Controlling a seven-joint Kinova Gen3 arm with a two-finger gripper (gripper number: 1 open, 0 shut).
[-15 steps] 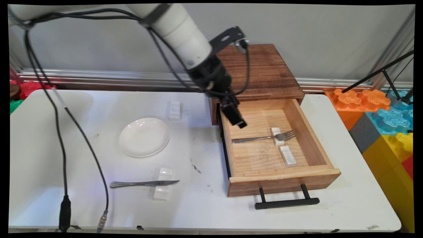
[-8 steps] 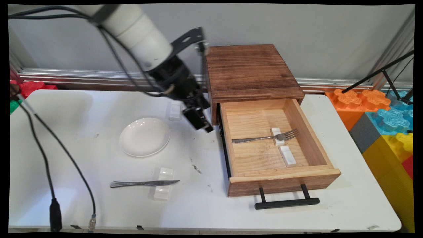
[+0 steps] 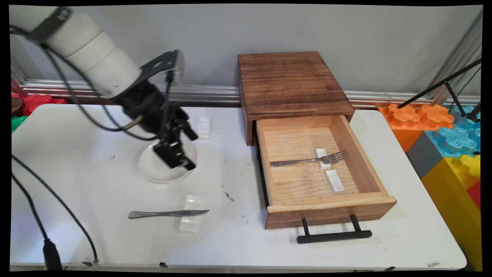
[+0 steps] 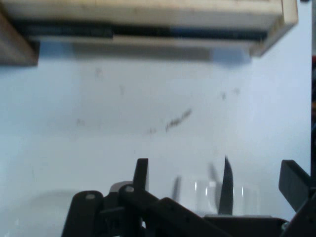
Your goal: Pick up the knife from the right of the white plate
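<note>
Nearest the camera on the desk (image 3: 250,246) lies one knife (image 3: 167,213), its blade laid across a small clear rest (image 3: 190,214) that keeps it off the surface. To its right the drawer (image 3: 322,206) stands pulled fully out of one wooden box (image 3: 292,82), black handle (image 3: 333,235) toward the camera, so its inside is open from above. In it lies one fork (image 3: 307,160), its neck propped on a small white rest (image 3: 322,158), with a second white rest (image 3: 334,181) bare just beside it. Further back, one white plate (image 3: 155,169) sits near the middle of the desk. The end effector (image 3: 180,150) hangs above the plate's right part; it is empty and its fingers (image 3: 175,156) stand apart. Just beyond the plate is another clear rest (image 3: 205,128) with nothing on it. That makes four rests in all, two carrying cutlery. Off the desk's right edge stands a stack of big toy blocks (image 3: 446,142), their number unclear.
</note>
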